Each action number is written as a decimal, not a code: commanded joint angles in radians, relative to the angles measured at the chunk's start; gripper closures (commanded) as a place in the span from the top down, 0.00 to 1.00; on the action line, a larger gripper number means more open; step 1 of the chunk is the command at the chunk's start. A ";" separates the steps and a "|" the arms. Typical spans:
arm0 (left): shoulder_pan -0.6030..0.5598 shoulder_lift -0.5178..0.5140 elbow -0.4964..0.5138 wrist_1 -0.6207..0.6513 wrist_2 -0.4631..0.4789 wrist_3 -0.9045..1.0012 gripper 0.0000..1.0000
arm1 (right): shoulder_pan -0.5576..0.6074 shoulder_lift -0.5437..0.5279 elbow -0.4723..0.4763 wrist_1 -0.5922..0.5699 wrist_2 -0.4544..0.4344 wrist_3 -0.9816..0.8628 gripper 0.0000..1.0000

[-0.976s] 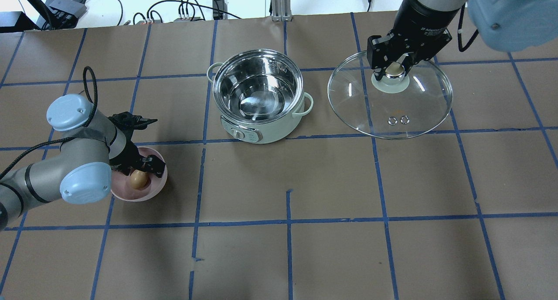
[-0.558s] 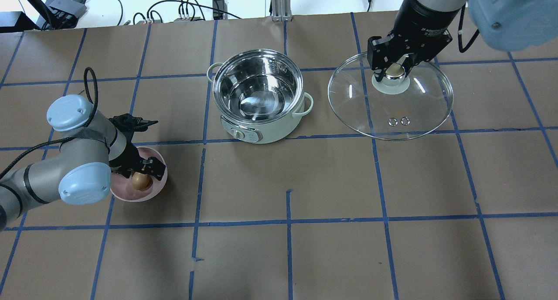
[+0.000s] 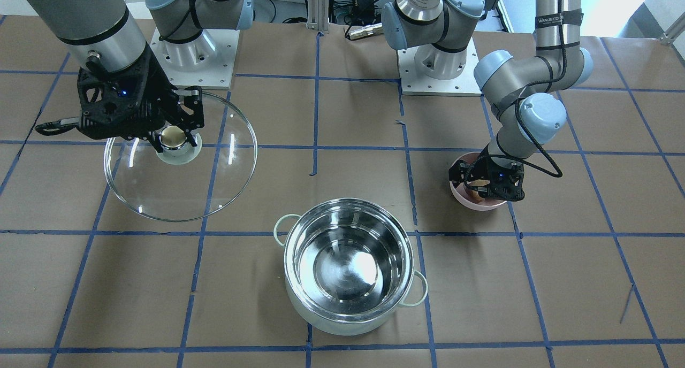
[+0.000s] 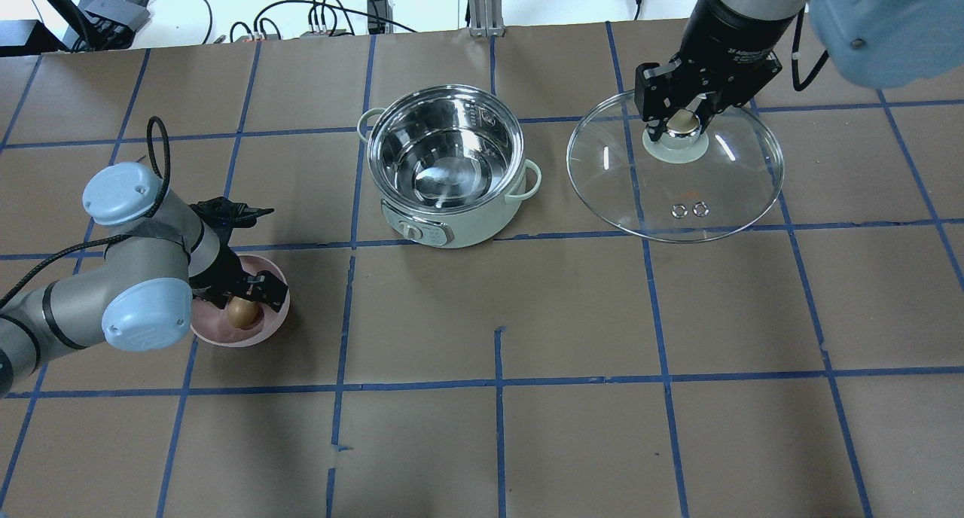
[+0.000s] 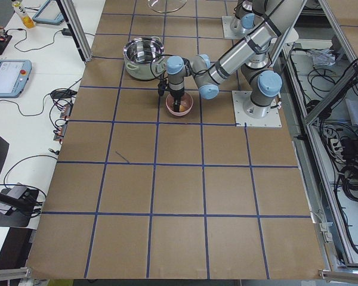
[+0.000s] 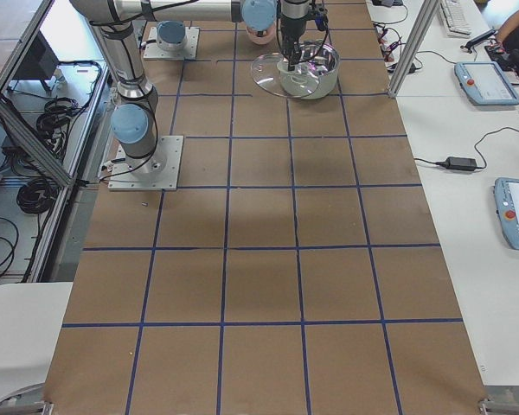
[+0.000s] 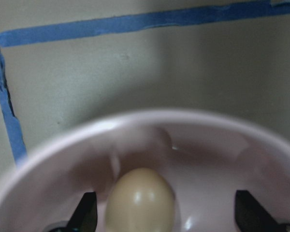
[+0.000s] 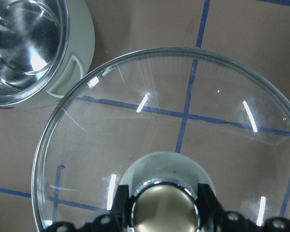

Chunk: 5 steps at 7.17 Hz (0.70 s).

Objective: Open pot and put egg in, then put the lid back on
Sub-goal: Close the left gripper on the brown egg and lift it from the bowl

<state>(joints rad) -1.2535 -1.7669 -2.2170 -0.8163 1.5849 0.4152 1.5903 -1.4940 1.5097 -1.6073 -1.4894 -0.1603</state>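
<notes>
The pot (image 4: 467, 228) stands open and empty at the table's middle; it also shows in the front view (image 3: 342, 320). My right gripper (image 4: 681, 119) is shut on the gold knob (image 8: 164, 208) of the glass lid (image 4: 678, 194) and holds it to the pot's right, beside the pot. The egg (image 4: 241, 312) lies in a pink bowl (image 4: 226, 337) at the left. My left gripper (image 4: 245, 300) is down inside the bowl, open, with the fingers either side of the egg (image 7: 140, 200); the egg lies nearer one finger (image 7: 87, 212).
Brown paper with blue tape lines covers the table (image 4: 572, 367). Cables and boxes lie along the far edge (image 4: 324, 17). The arm bases (image 3: 439, 63) stand at the robot's side of the table.
My left gripper has shifted slightly inside the bowl around the egg, jaws still open. The right gripper and lid have hardly moved.
</notes>
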 commanded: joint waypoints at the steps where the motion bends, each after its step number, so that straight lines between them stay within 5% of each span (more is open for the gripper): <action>1: 0.000 0.001 0.006 -0.003 0.001 -0.007 0.76 | 0.000 0.001 0.000 0.001 0.000 0.001 0.20; 3: 0.000 0.013 0.008 -0.004 0.000 -0.006 0.70 | 0.007 0.000 -0.005 0.000 0.000 0.001 0.20; 5: 0.000 0.014 0.008 -0.004 -0.006 -0.004 0.52 | 0.005 0.000 -0.003 0.000 -0.002 0.001 0.20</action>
<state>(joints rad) -1.2533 -1.7544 -2.2092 -0.8212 1.5833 0.4098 1.5944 -1.4940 1.5065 -1.6074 -1.4905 -0.1595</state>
